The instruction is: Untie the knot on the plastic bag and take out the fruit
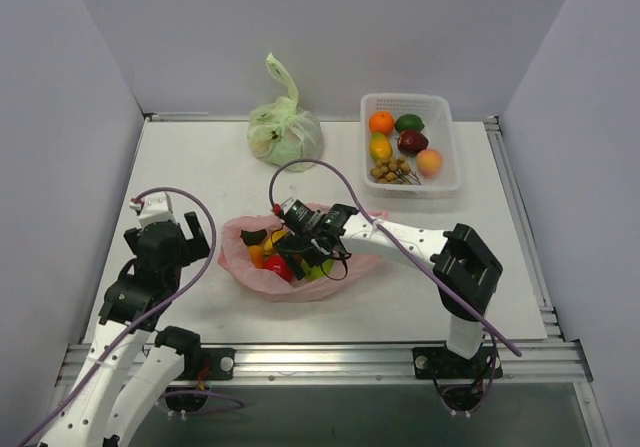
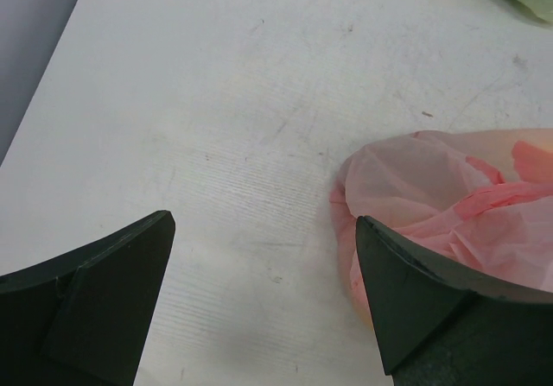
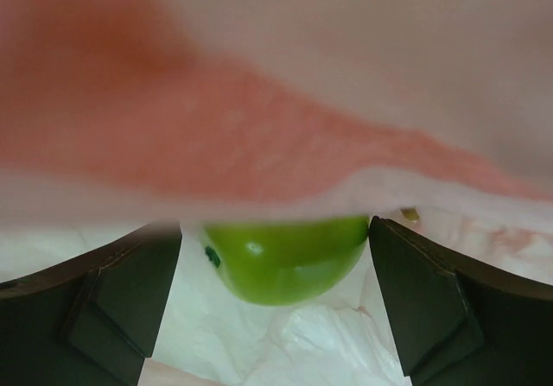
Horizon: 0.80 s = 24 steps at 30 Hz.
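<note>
The pink plastic bag (image 1: 238, 254) lies spread open at the table's middle, and no knot shows on it. Fruit sits in its mouth: a red piece (image 1: 279, 266), a yellow piece (image 1: 273, 238) and an orange one (image 1: 257, 256). My right gripper (image 1: 302, 257) reaches into the bag from the right. In the right wrist view my right gripper (image 3: 275, 230) stands open around a green apple (image 3: 285, 261), with pink film draped just above. My left gripper (image 1: 186, 233) hovers open over bare table left of the bag. The left wrist view shows my left gripper (image 2: 264, 220) empty, the bag's edge (image 2: 406, 179) by its right finger.
A tied pale green bag (image 1: 285, 132) stands at the back centre. To its right is a white basket (image 1: 446, 181) holding several fruits. Grey walls close in the left, back and right sides of the table.
</note>
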Each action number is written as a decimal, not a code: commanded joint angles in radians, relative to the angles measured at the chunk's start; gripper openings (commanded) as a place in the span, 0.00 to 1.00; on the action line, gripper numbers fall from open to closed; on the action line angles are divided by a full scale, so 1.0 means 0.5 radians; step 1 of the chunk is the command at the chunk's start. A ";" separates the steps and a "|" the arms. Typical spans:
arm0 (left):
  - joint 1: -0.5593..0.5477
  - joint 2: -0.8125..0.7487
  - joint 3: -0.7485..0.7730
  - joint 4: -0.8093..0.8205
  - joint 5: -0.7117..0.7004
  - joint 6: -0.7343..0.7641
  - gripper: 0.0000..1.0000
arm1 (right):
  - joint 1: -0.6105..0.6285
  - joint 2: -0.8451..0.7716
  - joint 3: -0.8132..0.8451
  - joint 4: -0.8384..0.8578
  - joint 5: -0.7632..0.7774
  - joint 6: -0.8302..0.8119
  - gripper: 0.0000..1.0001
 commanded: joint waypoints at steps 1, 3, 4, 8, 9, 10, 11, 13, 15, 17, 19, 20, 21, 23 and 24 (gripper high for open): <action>-0.034 -0.125 -0.099 0.239 -0.100 0.028 0.97 | 0.020 0.020 -0.048 -0.052 -0.021 -0.004 0.93; -0.040 -0.211 -0.172 0.324 -0.149 0.015 0.97 | 0.023 0.010 -0.064 -0.052 -0.033 -0.010 0.90; -0.040 -0.314 -0.252 0.367 -0.158 0.046 0.97 | 0.026 0.007 -0.070 -0.052 -0.042 -0.010 0.90; -0.025 -0.524 -0.357 0.521 -0.173 0.178 0.97 | 0.029 0.029 -0.082 -0.049 -0.033 -0.007 0.97; -0.025 -0.539 -0.357 0.521 -0.213 0.175 0.97 | 0.029 0.035 -0.082 -0.049 -0.033 -0.007 0.98; -0.025 -0.552 -0.357 0.518 -0.216 0.172 0.97 | 0.029 0.053 -0.082 -0.046 -0.024 -0.007 0.98; -0.025 -0.549 -0.348 0.512 -0.210 0.166 0.97 | 0.029 0.062 -0.076 -0.046 -0.021 -0.001 0.97; -0.025 -0.524 -0.335 0.490 -0.192 0.138 0.97 | 0.029 0.053 -0.070 -0.040 -0.015 0.008 0.91; -0.025 -0.512 -0.314 0.454 -0.195 0.111 0.97 | 0.032 0.032 -0.067 -0.027 -0.014 0.014 0.84; -0.025 -0.527 -0.302 0.420 -0.192 0.077 0.97 | 0.036 -0.023 -0.064 -0.027 -0.018 0.011 0.71; -0.028 -0.573 -0.296 0.389 -0.195 0.059 0.97 | 0.039 -0.106 -0.061 -0.030 -0.036 0.008 0.57; -0.028 -0.591 -0.292 0.380 -0.192 0.052 0.97 | 0.039 -0.140 -0.061 -0.031 -0.042 0.008 0.53; -0.028 -0.628 -0.280 0.365 -0.195 0.049 0.97 | 0.042 -0.176 -0.061 -0.031 -0.060 0.002 0.47; -0.025 -0.668 -0.268 0.307 -0.183 0.022 0.97 | 0.042 -0.290 -0.048 -0.031 -0.073 -0.013 0.45; -0.028 -0.705 -0.256 0.288 -0.177 0.000 0.97 | 0.042 -0.333 -0.039 -0.034 -0.118 -0.019 0.45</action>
